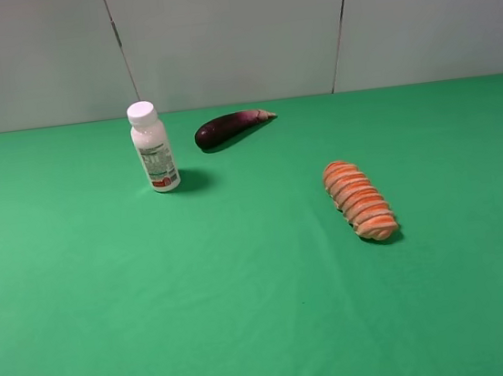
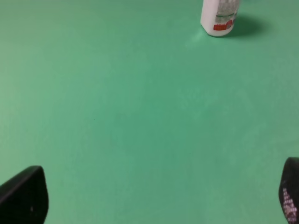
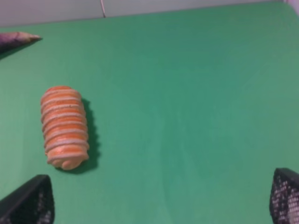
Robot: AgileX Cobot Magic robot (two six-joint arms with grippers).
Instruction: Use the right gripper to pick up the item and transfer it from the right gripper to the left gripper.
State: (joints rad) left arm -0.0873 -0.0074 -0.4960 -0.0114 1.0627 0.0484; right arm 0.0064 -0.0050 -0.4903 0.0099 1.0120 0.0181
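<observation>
The item, an orange-and-cream ribbed roll (image 1: 359, 200), lies flat on the green table, right of the middle. It also shows in the right wrist view (image 3: 64, 126). Neither gripper shows in the high view. My right gripper (image 3: 161, 198) is open and empty; only its two black fingertips (image 3: 28, 203) show at the frame's corners, and the roll lies some way ahead of them, off to one side. My left gripper (image 2: 159, 196) is open and empty over bare green cloth; its fingertips (image 2: 23, 196) show at the frame's corners.
A white bottle (image 1: 153, 147) with a white cap stands upright at the back left, also in the left wrist view (image 2: 218, 17). A dark purple eggplant (image 1: 230, 127) lies behind the middle; its tip shows in the right wrist view (image 3: 18, 38). A grey wall closes the back.
</observation>
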